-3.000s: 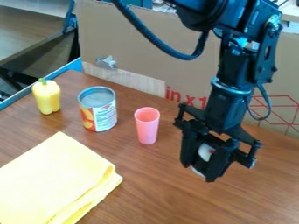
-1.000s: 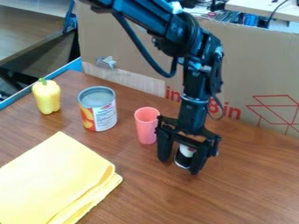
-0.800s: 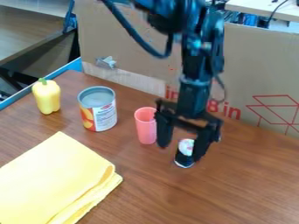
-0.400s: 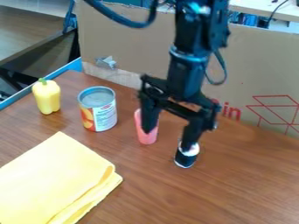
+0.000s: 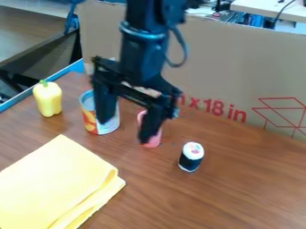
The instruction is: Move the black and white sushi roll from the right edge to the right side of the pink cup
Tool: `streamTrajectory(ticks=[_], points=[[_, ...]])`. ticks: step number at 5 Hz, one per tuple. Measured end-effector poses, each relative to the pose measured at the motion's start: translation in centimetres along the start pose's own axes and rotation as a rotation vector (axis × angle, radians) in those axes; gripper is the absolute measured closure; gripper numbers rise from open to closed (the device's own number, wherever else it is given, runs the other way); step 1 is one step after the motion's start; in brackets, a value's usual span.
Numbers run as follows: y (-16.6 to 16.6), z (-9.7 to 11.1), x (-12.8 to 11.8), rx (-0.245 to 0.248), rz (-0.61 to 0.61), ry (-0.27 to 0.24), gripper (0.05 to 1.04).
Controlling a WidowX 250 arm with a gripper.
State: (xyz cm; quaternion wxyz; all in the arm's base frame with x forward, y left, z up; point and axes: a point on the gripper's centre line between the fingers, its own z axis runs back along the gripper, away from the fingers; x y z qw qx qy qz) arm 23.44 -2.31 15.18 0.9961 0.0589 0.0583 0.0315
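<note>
The gripper (image 5: pixel 124 133) hangs open above the table, left of centre, with nothing between its fingers. One finger covers part of the can (image 5: pixel 108 127), which has a fruit label and stands upright. The other finger is in front of the pink cup (image 5: pixel 154 141), hiding much of it; whether they touch I cannot tell. To the right of the gripper, a small black spool-like cylinder with a white top (image 5: pixel 191 157) stands upright on the wooden table (image 5: pixel 239 188).
A yellow toy pepper (image 5: pixel 48 98) stands at the back left near the table's blue edge. The folded yellow cloth (image 5: pixel 57 183) lies at the front left. Along the back, a cardboard panel (image 5: pixel 239 67) with red print rises behind the objects.
The gripper carried the black cylinder left, opened and let it go upright on the table. It then rose and moved farther left, over the pink cup and the can.
</note>
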Motion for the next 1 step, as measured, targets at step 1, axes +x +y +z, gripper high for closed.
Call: streamTrajectory(ticks=[1], points=[[2.16,-0.10,-0.92,-0.026,-0.019,0.027,0.079]])
